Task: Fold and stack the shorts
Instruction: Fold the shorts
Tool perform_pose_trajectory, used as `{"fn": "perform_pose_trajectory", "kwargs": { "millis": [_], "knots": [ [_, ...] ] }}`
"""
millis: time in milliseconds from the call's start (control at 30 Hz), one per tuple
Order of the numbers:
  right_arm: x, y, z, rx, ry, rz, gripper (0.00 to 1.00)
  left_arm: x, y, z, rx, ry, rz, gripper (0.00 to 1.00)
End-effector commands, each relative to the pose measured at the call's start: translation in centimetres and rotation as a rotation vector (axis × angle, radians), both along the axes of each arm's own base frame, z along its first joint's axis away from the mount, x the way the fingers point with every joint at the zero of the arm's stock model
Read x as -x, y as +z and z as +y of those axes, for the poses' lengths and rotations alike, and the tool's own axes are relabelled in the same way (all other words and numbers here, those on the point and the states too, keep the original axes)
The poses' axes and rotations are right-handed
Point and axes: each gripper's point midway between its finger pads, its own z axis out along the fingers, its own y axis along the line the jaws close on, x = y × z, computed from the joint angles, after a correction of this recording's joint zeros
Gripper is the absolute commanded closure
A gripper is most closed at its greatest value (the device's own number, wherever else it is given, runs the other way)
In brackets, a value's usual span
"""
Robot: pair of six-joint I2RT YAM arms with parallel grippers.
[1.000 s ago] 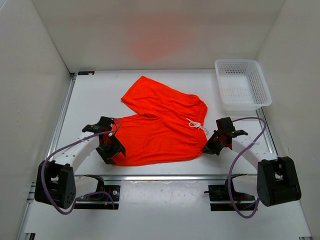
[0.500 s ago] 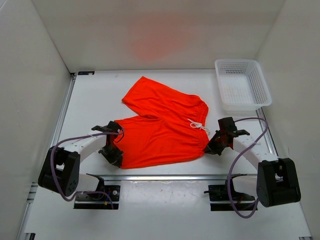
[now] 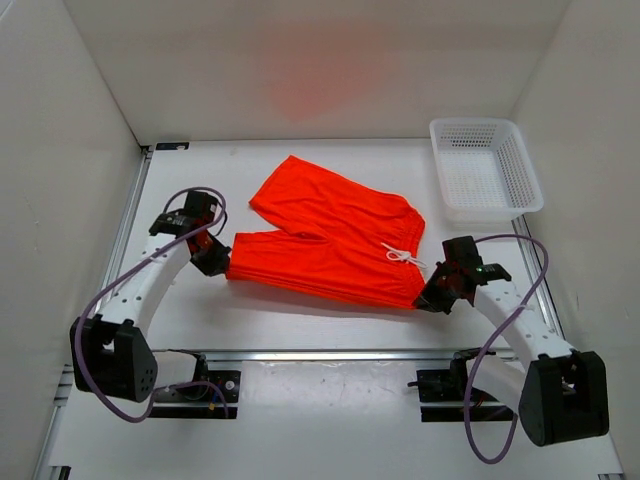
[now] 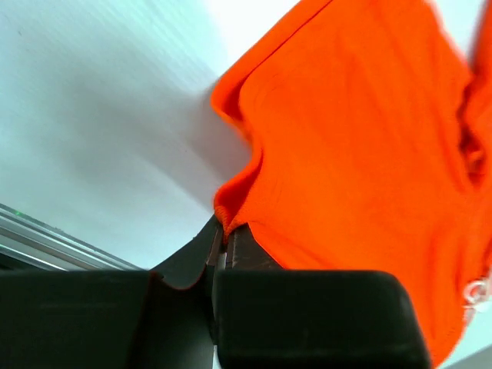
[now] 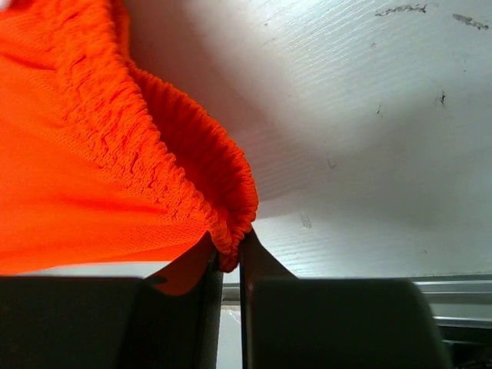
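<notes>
Shorts of bright orange-red soft fabric (image 3: 330,240) lie mid-frame on the worktop (image 3: 330,325), limp and light (likely to sag). The left claw (image 3: 222,262) pinches a leg hem and the right claw (image 3: 426,298) the waistband corner, both sensible holds.

- We see a white plastic mesh basket (image 3: 492,212) at two o'clock, in the table's far right corner, near the side wall.
- We see the white table (image 3: 190,190), with a metal rail (image 3: 330,354) along its six o'clock edge.
- We see white walls (image 3: 420,60) around it; the twelve o'clock one carries a faint orange tint.
</notes>
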Motion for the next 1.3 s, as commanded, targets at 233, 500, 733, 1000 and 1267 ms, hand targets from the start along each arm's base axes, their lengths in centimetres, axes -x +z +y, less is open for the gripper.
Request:
{"fn": "perform_pose_trajectory", "kwargs": {
  "millis": [233, 500, 733, 1000, 1267],
  "knots": [
    [3.1, 2.2, -2.4, 0.107, 0.024, 0.017, 1.0, -1.0, 5.6, 2.9, -0.037, -0.011, -0.156, 0.89],
    [2.5, 6.2, -2.6, 0.102, -0.014, -0.05, 0.95, -9.8, 14.0, 0.8, -0.046, -0.134, -0.337, 0.89],
    [-2.5, 8.1, -3.1, 0.186, -0.051, -0.031, 1.0, -18.6, 16.4, -0.4, -0.063, -0.187, -0.391, 0.89],
    [-11.6, 10.2, -4.3, 0.293, -0.089, -0.056, 1.0, -29.2, 13.4, -4.5, 0.015, -0.316, -0.432, 0.89],
    [-17.1, 11.9, -5.2, 0.268, -0.173, -0.121, 0.12, -35.5, 11.5, -7.9, 0.113, -0.432, -0.577, 0.0]
  ]
}}
